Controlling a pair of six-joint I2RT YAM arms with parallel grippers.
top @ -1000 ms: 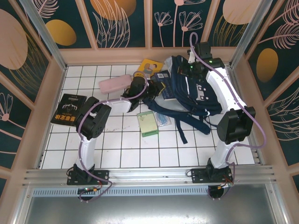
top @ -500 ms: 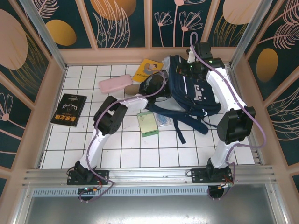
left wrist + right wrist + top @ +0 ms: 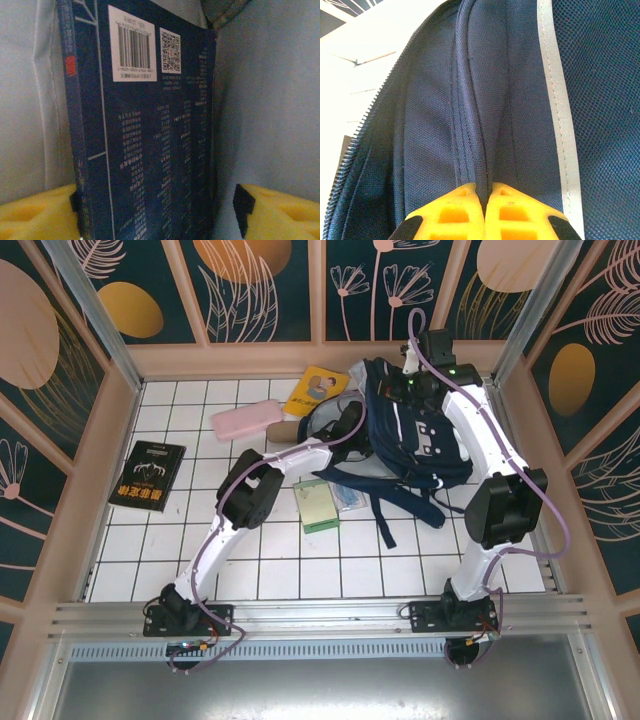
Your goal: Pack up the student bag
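Observation:
The navy student bag (image 3: pixel 415 435) lies at the back right of the tiled table, its mouth facing left. My left gripper (image 3: pixel 157 210) reaches into that mouth (image 3: pixel 348 426) and stands open. A dark blue book (image 3: pixel 150 140) with a barcode label stands between its yellow fingers (image 3: pixel 35 215). The book rests against the left finger, with a clear gap to the right one. Grey-blue lining (image 3: pixel 270 100) surrounds the book. My right gripper (image 3: pixel 485 192) is shut on a fold of the bag's fabric (image 3: pixel 520 100) beside the white stripe, at the bag's top edge (image 3: pixel 408 390).
A pink pencil case (image 3: pixel 245 420) and a yellow book (image 3: pixel 318 388) lie at the back, left of the bag. A black book (image 3: pixel 147 475) sits far left. A green notepad (image 3: pixel 316 505) and a clear packet (image 3: pixel 350 498) lie under the bag's straps (image 3: pixel 385 510).
My left arm has pushed right, carrying the blue book into the bag's mouth, and its jaws have opened off the book. The right arm has stayed put.

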